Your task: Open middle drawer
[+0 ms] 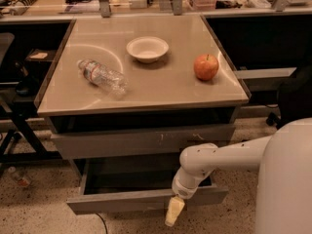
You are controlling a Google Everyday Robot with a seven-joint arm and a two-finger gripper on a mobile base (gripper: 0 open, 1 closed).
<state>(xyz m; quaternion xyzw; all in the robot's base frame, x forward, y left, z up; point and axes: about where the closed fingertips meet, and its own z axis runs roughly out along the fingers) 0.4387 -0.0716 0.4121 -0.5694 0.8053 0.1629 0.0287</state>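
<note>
The middle drawer (122, 202) is a plain grey front with a shallow tray, pulled out from the cabinet below the tabletop. Its dark inside shows behind the front panel. My gripper (174, 211) hangs at the drawer front's right part, its pale yellow tip reaching just below the panel's front edge. The white arm (214, 157) comes in from the right. Above the open drawer is the taller, wider grey front with pale scratch marks (141, 140), which is closed.
On the tabletop (161, 87) lie a plastic bottle (102, 76) on its side, a white bowl (147, 48) and a red apple (206, 67). A dark desk frame (19, 106) stands at the left. A chair base (287, 101) is at the right. The floor is speckled.
</note>
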